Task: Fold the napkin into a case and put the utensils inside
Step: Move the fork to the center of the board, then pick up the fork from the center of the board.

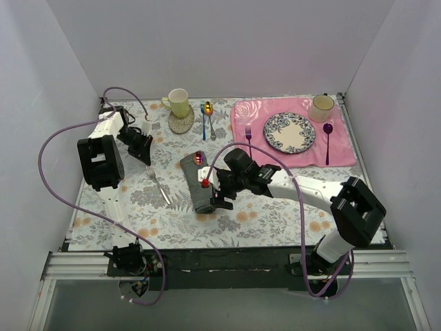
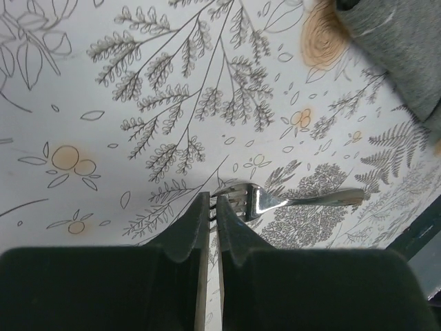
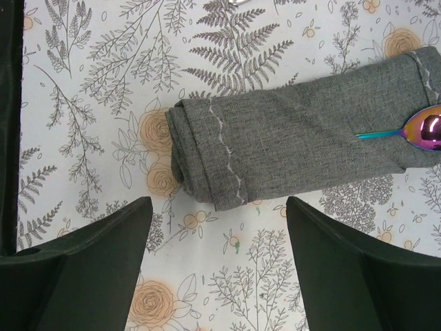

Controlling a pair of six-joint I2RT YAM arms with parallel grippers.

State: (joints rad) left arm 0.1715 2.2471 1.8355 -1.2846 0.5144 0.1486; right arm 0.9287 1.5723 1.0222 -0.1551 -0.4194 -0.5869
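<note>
The dark grey napkin (image 1: 191, 172) (image 3: 310, 145) lies folded into a long case at mid-table. The spoon's gold-to-purple bowl (image 1: 200, 158) (image 3: 427, 131) pokes out of its far end. On the cloth left of it lies the silver fork (image 1: 159, 186) (image 2: 296, 201). My left gripper (image 1: 145, 154) (image 2: 213, 201) is shut at the fork's head, with the tines showing between its tips. My right gripper (image 1: 207, 200) (image 3: 219, 227) hovers open over the near, closed end of the napkin, touching nothing. A corner of the napkin (image 2: 400, 48) shows in the left wrist view.
A yellow mug (image 1: 178, 102) stands on a coaster at the back, with a blue utensil and a gold-bowled spoon (image 1: 207, 112) beside it. The pink placemat (image 1: 251, 153) at the back right carries a plate (image 1: 289, 132), a cup (image 1: 321, 107), a purple fork (image 1: 249, 136) and a purple spoon (image 1: 328, 136).
</note>
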